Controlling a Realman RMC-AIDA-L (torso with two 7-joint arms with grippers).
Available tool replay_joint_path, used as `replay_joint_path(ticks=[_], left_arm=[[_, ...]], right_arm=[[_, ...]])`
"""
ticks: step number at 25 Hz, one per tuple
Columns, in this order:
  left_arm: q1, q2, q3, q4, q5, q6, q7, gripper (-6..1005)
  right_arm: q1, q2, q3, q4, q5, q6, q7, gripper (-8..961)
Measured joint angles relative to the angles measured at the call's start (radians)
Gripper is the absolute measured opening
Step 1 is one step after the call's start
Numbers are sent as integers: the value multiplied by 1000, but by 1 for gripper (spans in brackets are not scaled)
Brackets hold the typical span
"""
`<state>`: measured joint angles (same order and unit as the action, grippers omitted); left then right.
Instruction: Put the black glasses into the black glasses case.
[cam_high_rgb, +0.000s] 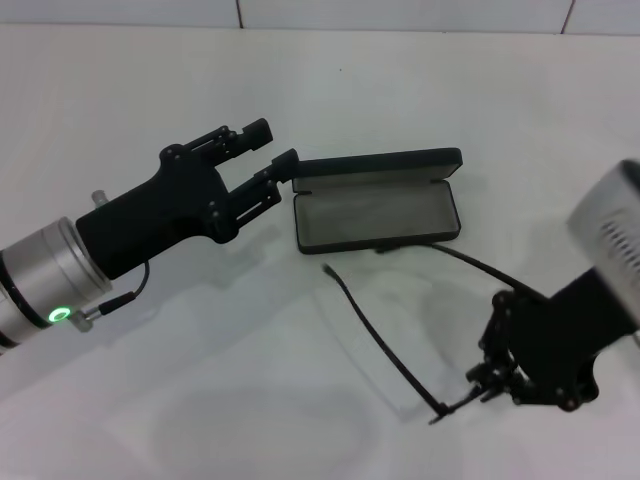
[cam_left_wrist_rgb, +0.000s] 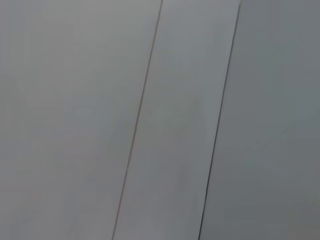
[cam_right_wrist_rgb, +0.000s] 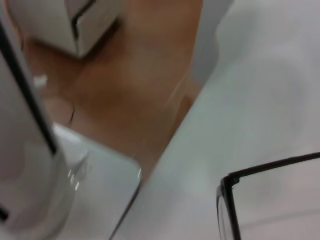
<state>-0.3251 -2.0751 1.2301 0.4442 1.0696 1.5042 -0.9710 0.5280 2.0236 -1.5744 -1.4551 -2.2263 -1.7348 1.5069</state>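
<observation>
Item: black glasses (cam_high_rgb: 400, 340), pinched at the front frame in my right gripper (cam_high_rgb: 478, 385), at 5 o'clock from the black glasses case (cam_high_rgb: 378, 215). Case lies open; my left gripper (cam_high_rgb: 270, 150), fingers spread, hovers near its 9 o'clock end. Step: carrying. Next, I judge: lift toward 11 o'clock, lower into the lining.

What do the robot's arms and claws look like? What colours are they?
The left gripper is matte black with thin linkage rods. Behind it sits a silver metal cylinder with a glowing green ring light and a thin black cable. The right gripper is black too, behind it a pale grey housing with rows of small dots.
</observation>
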Motion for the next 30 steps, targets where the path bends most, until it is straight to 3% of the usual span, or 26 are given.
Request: replay_joint_path(ticks=[8,16,22,30], left_arm=[[-2,6,-1,-1,-11,31,0,525],[-37,17,-1,1,-11,32,-14,526],[-77,18,-25,-10,-4,23,-14,526],[-170,16,-18,-32,58,23,-49,526]], right_arm=[[-118,3,243,62,290,10,-236,110],[-191,2,287,260,459,163,-425,110],[-145,3,251,472,580,307,-479,110],[-59,3,247,676,698,328,-555,110]])
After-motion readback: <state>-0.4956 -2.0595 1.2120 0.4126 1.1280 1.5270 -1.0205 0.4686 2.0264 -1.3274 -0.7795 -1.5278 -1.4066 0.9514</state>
